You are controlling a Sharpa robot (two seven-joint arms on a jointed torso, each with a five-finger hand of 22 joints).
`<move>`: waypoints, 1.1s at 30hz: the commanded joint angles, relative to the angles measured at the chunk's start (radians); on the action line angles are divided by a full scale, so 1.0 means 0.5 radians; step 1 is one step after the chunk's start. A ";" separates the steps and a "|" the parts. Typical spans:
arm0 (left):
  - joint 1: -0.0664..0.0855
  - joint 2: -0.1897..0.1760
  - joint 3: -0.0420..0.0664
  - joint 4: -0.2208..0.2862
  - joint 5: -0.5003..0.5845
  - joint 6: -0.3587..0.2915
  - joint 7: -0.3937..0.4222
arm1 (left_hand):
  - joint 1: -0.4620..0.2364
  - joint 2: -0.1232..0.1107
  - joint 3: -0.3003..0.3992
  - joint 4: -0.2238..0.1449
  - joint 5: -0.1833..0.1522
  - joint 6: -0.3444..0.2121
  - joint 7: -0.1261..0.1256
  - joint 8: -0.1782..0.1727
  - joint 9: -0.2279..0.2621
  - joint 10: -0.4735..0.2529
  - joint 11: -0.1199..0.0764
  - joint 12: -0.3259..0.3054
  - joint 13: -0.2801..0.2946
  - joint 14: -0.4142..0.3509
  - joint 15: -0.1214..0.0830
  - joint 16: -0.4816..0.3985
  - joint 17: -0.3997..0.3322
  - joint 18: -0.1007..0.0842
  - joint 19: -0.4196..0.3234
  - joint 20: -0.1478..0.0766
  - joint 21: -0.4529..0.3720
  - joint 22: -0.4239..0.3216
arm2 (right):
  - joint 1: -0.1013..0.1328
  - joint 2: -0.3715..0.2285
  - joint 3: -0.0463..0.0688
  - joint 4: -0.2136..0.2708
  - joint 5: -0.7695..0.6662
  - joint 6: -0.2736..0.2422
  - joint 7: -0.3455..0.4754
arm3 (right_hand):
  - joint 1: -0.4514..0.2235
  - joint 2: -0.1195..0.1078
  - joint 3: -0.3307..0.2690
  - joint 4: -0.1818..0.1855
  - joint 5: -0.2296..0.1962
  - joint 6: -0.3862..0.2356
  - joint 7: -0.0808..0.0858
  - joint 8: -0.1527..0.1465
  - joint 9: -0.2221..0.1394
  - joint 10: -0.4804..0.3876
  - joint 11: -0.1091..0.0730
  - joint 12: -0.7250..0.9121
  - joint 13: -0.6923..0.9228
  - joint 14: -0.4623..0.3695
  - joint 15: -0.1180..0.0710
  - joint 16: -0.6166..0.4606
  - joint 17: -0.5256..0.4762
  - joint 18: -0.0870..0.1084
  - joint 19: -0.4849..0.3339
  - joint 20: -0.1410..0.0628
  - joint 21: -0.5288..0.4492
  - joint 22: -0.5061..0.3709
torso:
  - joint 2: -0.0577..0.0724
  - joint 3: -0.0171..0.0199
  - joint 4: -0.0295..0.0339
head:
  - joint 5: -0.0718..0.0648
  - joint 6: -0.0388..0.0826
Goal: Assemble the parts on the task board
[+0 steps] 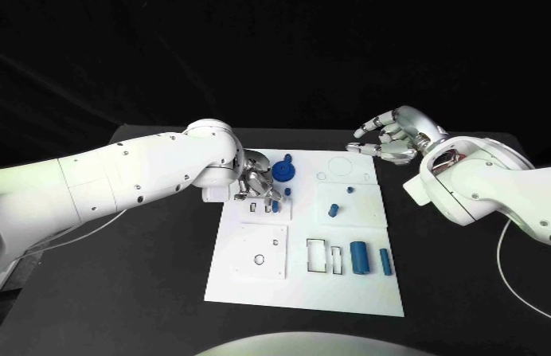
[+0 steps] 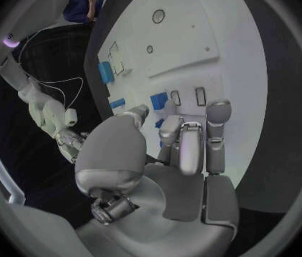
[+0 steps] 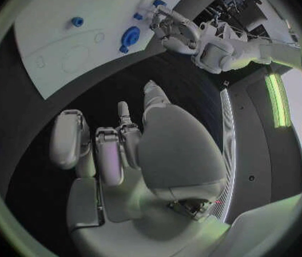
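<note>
The white task board (image 1: 304, 288) lies in the middle of the black table. My left hand (image 1: 259, 185) is down over the board's far left part, its fingertips (image 2: 171, 124) at a small blue part (image 1: 275, 206); whether the part is pinched is unclear. A second blue part (image 2: 158, 101) lies just past the fingers beside two slots. A round blue part (image 1: 283, 169) sits next to the hand. My right hand (image 1: 390, 137) hovers off the board's far right corner, fingers apart and holding nothing. From the right wrist the board (image 3: 65, 28) and the round part (image 3: 130, 37) are visible.
Two blue cylinders (image 1: 359, 258) (image 1: 386, 261) lie side by side on the board's right, near rectangular slots (image 1: 324, 257). A small blue part (image 1: 333, 209) rests mid-board, another (image 1: 288, 190) near the left hand. A raised white square plate (image 1: 260, 251) sits on the board's left.
</note>
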 commanded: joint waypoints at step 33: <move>0.001 0.026 -0.007 -0.015 0.101 0.116 0.001 | 0.272 0.079 0.165 -0.017 0.019 -0.059 -0.005 0.016 0.039 -0.057 -0.007 -0.036 -0.051 0.085 -0.007 -0.009 0.023 -0.020 -0.059 0.004 0.033 0.007 | -0.002 0.010 0.000 -0.009 -0.034 0.043 -0.031 | -0.019 0.004 -0.011 -0.002 0.001 0.007 -0.001 0.014 0.004 -0.008 0.005 -0.008 0.207 0.140 0.004 -0.008 0.206 0.025 -0.001 -0.004 -0.007 0.069 | -0.001 -0.0002 0.000 | -0.005 -0.014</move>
